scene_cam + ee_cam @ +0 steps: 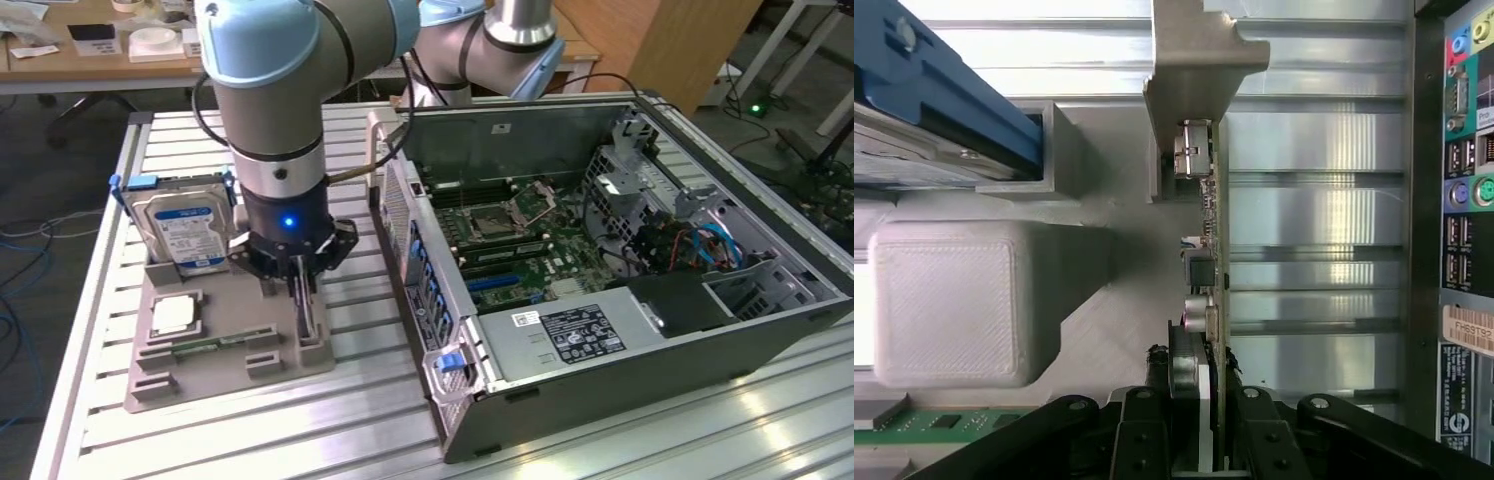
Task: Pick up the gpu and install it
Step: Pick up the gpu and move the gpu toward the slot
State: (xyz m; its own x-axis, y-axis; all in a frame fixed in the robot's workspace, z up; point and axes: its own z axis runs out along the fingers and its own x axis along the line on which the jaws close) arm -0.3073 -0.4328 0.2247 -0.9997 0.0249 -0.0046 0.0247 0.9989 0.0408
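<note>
The gripper (1204,370) straddles the edge-on gpu (1216,250) directly beneath it, jaws clamped across its thickness, long axis running between them.

A lab: robot arm (274,90), opened computer case (601,335), aluminium workbench (200,445).

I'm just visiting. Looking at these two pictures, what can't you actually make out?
- Exterior view: the gpu stands edge-on in the grey holder, so its faces are hidden.
- Wrist view: the gripper covers the gpu's near end.
- Exterior view: the arm hides one edge of the hard drive.
- Wrist view: the picture edge cuts off the computer case.
</note>
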